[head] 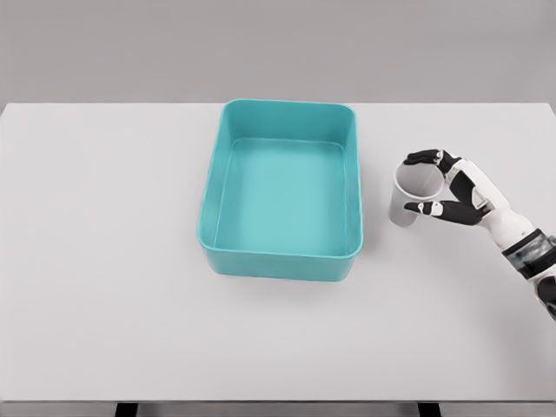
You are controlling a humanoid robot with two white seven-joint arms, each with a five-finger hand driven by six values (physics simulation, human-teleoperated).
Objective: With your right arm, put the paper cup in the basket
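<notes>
A white paper cup [410, 193] stands upright on the white table, just right of the teal basket [281, 261]. My right hand [434, 184] reaches in from the lower right and wraps around the cup's right side, thumb in front and fingers curling over the far rim. The grip looks closed on the cup, which rests on the table or barely above it. The basket is a rectangular tub with rounded corners and nothing inside it. My left arm does not show.
The white table [104, 261] spans the whole view, its front edge near the bottom of the picture. A gap of a few centimetres separates the cup from the basket's right wall.
</notes>
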